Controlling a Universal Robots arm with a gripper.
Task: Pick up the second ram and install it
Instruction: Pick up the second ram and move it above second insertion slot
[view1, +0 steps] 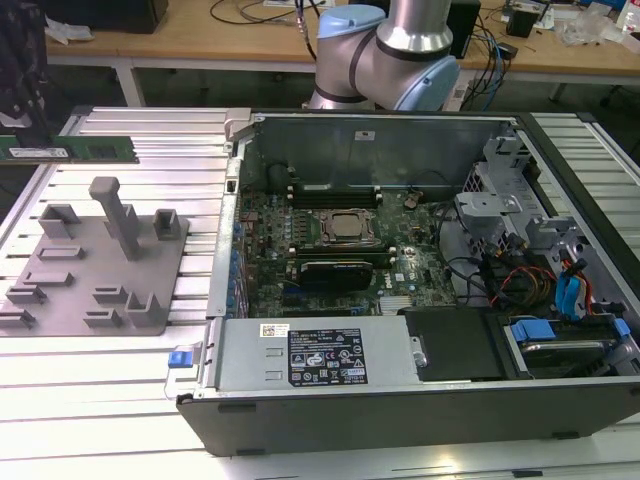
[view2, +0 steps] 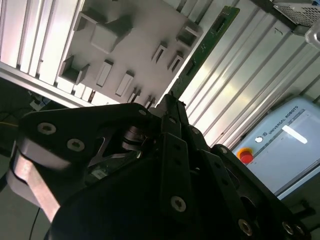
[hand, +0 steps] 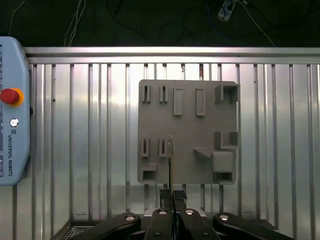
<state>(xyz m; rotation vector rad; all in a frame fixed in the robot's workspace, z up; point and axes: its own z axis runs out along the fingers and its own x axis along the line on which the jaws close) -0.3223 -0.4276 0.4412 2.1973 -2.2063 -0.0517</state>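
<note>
Table (view1: 120, 395) is ribbed aluminium. The open PC case (view1: 400, 425) takes up its right side, and the arm (view1: 390, 50) rises behind the case's far wall. The grey holder tray (view1: 95, 270) sits on the left, close beside the case. The teach pendant (hand: 12, 110) is at the table's edge.

Your tool (hand: 171, 194) hangs above the tray with its fingers pressed together on the second ram (view2: 207, 42), pinching its two flat faces. The stick is off the table, level, with its long axis running left-right.

In the second wrist view you get a long narrow green board with small parts dotted along it. In the first wrist view it's edge-on, a hairline crossing the tray. In the exterior view the second ram (view1: 95, 150) is at far left, green with a pale label, broad face to the camera.
</note>
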